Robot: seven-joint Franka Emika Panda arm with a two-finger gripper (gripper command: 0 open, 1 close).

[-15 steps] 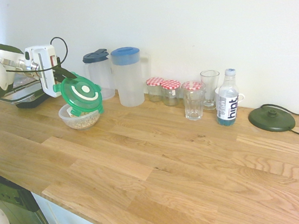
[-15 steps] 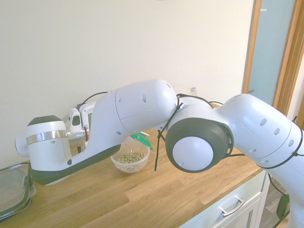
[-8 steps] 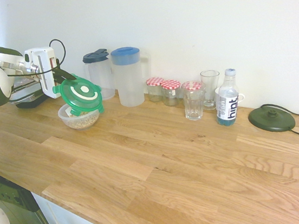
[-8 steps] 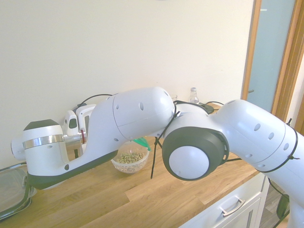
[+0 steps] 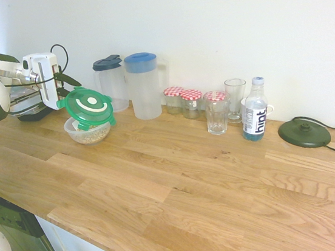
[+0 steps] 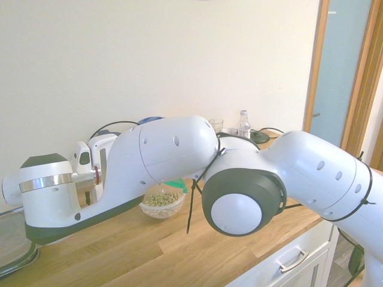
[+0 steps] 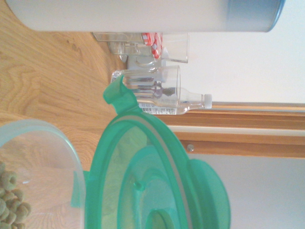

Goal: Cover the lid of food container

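We see the gripper (image 5: 77, 85) just by the raised upper edge of the lid, its two dark fingers (image 5: 66, 78) parted, so we read it as released; whether either one brushes the plastic we can't tell. The lid (image 5: 89, 107) sits aslant over the food container (image 5: 88, 133), its lower side down at the bowl's rim and the rest tipped up, leaving part of the opening uncovered. It is round, translucent green plastic, with clip tabs sticking out around the edge and a white ring-like mark at the centre. From the wrist we also see a pale line running along inside its rim. The container is a small, round, clear bowl, upright on the wooden counter (image 5: 180, 179), with beige ring-shaped pieces of food inside. Behind the lid we have a jug with a dark blue top (image 5: 111, 83) and, beside it, a frosted jug with a lighter blue top (image 5: 144, 87). Farther along stand jars with red-checked lids (image 5: 192, 103), drinking glasses (image 5: 216, 114), a labelled bottle (image 5: 254, 112) and a dark round base (image 5: 304, 133) with a cable.
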